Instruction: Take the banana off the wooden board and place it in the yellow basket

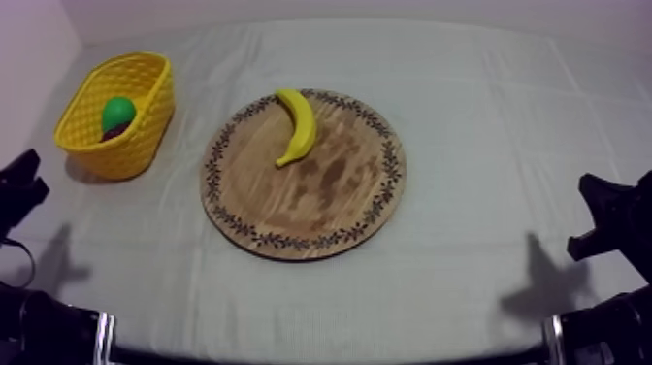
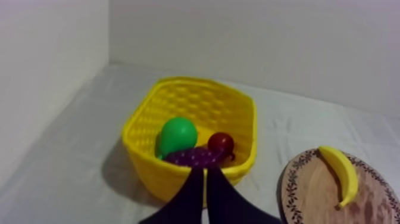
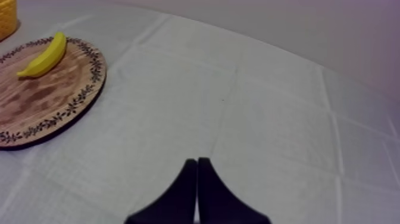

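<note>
Top view: left tool (image 1: 24, 182) raised and moving, right tool (image 1: 594, 215) parked low at its side, both pinched closed, empty (banana (image 1: 299, 126) on board (image 1: 330, 209)).

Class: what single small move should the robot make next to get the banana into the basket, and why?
Probably open the left gripper and reach it toward the banana. The banana lies free on the wooden board; this gripper and the right gripper are shut, away from it; the yellow basket stands on the left arm's side.
</note>
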Robot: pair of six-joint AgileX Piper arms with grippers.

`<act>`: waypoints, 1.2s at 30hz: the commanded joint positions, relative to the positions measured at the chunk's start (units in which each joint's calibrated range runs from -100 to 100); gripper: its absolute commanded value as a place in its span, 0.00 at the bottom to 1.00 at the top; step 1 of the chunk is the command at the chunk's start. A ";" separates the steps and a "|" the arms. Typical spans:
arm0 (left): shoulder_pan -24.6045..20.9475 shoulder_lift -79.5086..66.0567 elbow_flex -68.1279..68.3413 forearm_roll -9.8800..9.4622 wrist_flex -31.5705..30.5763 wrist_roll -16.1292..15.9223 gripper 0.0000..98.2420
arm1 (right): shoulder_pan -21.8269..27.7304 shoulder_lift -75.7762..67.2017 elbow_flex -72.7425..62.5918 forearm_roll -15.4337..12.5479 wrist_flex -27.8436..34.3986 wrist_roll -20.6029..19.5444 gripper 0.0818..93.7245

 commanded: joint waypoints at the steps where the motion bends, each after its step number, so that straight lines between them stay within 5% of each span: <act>1: 0.74 5.93 -10.10 0.08 0.04 -0.61 0.00 | 0.00 0.00 -0.03 0.00 0.04 -0.01 0.00; 12: 9.34 33.45 -41.81 0.09 7.47 -4.73 0.00 | 0.00 0.00 -0.03 0.00 0.04 0.00 0.00; 20: 12.61 51.94 -59.93 -0.33 15.05 -3.90 0.00 | 0.00 0.00 -0.03 0.00 0.04 -0.01 0.00; 29: 20.30 70.46 -75.53 -7.99 26.70 4.32 0.00 | 0.00 0.00 -0.03 0.00 0.04 0.01 0.00; 36: 24.76 80.14 -80.54 -10.36 30.17 9.73 0.00 | 0.00 0.00 -0.03 0.00 0.04 -0.01 0.00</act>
